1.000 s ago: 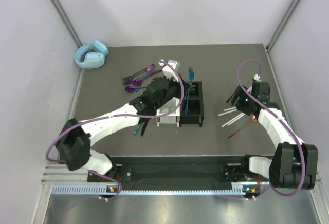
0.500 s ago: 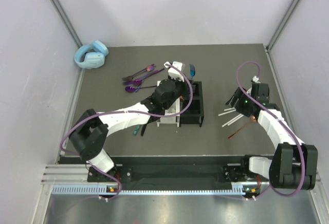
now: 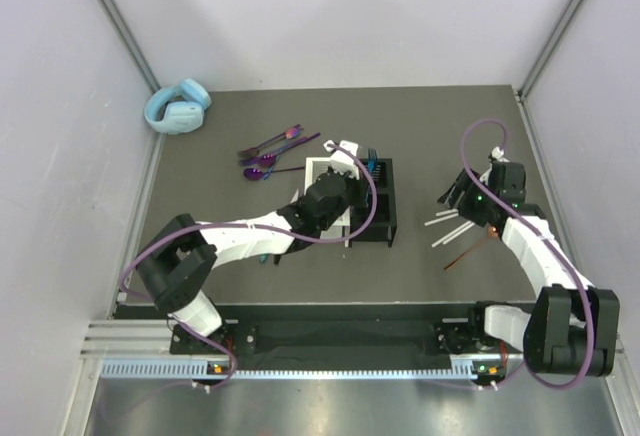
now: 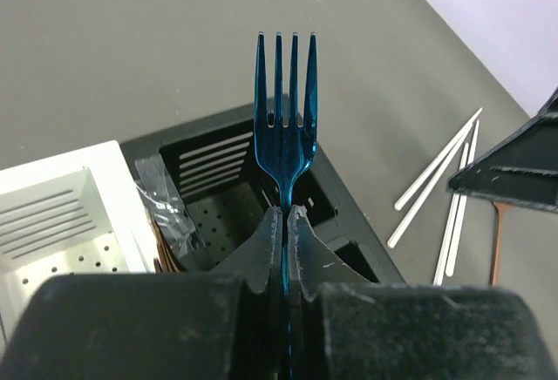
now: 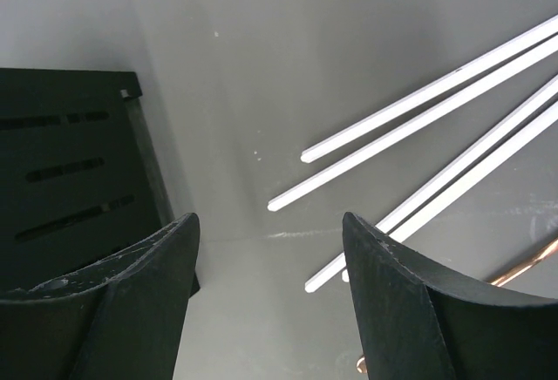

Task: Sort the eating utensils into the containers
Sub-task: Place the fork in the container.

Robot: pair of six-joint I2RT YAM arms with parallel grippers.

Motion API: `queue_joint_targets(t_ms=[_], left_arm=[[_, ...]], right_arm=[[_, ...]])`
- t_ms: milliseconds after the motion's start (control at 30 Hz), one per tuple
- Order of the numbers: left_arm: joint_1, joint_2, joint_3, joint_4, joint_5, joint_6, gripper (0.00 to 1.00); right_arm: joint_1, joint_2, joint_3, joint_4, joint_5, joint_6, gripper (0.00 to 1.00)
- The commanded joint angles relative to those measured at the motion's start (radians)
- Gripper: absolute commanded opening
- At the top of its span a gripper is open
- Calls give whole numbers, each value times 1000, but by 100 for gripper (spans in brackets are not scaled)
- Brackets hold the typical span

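My left gripper (image 3: 358,163) is shut on the handle of an iridescent blue fork (image 4: 285,127), held tines forward over the black caddy (image 4: 228,140). The fork shows in the top view (image 3: 373,164) above the caddy's far compartment (image 3: 385,168). The white caddy (image 3: 318,168) stands against the black one's left side. Purple-blue spoons (image 3: 268,152) lie far left of the caddies. A green-handled knife (image 3: 264,253) lies under my left arm. My right gripper (image 3: 458,194) is open and empty above the table, beside white sticks (image 5: 418,101) and a brown stick (image 3: 468,253).
Light-blue headphones (image 3: 178,106) lie at the far left corner. A clear plastic wrapper with brown items (image 4: 164,219) sits at the black caddy's left wall. The table's side walls rise close to the left and right edges.
My left gripper has carried the fork right and toward the near side, to above the black caddy, uncovering the white caddy's far end. The right arm has hardly moved.
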Motion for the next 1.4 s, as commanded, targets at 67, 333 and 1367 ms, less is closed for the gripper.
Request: queue_joint_targets(t_ms=[67,333,1367], left_arm=[[-19,-43,-4,43,-7,2,25],[-25,-66,-15,16,-21,-1,32],[525,-28,350,-667,-181,25,71]], right_arm=[[-3,-78,-8,49,-25,-21,67],[-3,-73,-5,54,-30,-18,67],[-3,-84,-37,102,-76,-5,68]])
